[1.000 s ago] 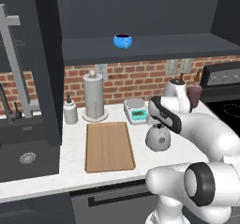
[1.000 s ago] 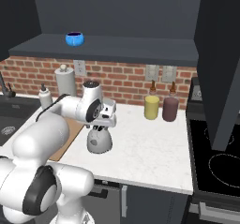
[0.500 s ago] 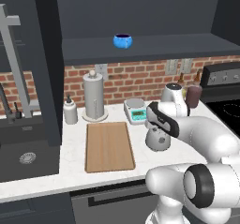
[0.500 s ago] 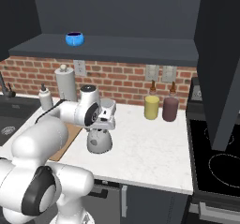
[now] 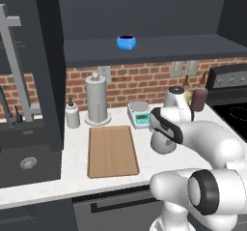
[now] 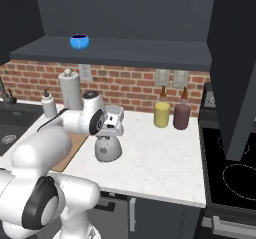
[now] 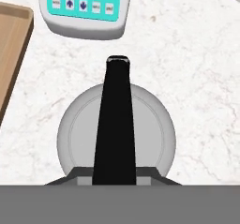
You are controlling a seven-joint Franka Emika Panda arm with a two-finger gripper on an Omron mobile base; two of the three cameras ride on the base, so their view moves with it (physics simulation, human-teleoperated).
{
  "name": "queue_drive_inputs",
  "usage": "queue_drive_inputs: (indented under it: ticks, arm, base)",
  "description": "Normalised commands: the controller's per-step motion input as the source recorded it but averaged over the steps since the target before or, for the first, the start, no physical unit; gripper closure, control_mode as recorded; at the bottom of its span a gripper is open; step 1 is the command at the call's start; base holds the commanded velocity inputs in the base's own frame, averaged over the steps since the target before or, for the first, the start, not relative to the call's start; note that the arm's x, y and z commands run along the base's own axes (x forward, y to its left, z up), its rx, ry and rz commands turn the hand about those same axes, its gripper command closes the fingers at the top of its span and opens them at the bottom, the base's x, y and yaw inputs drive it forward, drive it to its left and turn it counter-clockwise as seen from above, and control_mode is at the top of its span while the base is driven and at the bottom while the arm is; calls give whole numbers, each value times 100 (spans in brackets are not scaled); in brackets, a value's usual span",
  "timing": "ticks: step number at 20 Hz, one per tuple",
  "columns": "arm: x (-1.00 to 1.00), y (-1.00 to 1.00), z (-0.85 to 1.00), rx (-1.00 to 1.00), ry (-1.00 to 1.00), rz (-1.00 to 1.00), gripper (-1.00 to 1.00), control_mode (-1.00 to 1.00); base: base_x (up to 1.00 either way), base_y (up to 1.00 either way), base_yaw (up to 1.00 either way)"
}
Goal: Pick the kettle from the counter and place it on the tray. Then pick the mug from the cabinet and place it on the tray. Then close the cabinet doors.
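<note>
Claw [image 6: 111, 132] jaws are being lowered over the kettle [image 5: 163, 144] handle, grip unclear; the kettle is sitting on the bench [image 5: 144, 162] beside the tray [image 5: 112, 151]. Mug [image 5: 126, 42] and doors are being left pending.

Grey kettle [image 7: 150, 124], black handle; light-brown tray [image 5: 112, 150]; bright-blue mug [image 5: 126, 42]; white speckled counter [image 6: 160, 153].

The left base view looks forward and down from behind the arm, which fills its lower right. The right base view does likewise, with the arm at lower left. Both share the bench [image 5: 144, 165], kettle [image 5: 162, 143] and brick wall [image 6: 135, 88]. The hand view stares straight down, close above the kettle.
</note>
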Motion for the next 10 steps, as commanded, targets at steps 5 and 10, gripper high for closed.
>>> queue_drive_inputs:
  ticks: [5, 10]
  arm:
    - [-21, 25, 10, -9, -7, 22, 100, -100]
    - [-55, 51, 38, -8, -1, 29, 100, -100]
  base:
    - [0, 0, 0]
    - [0, 0, 0]
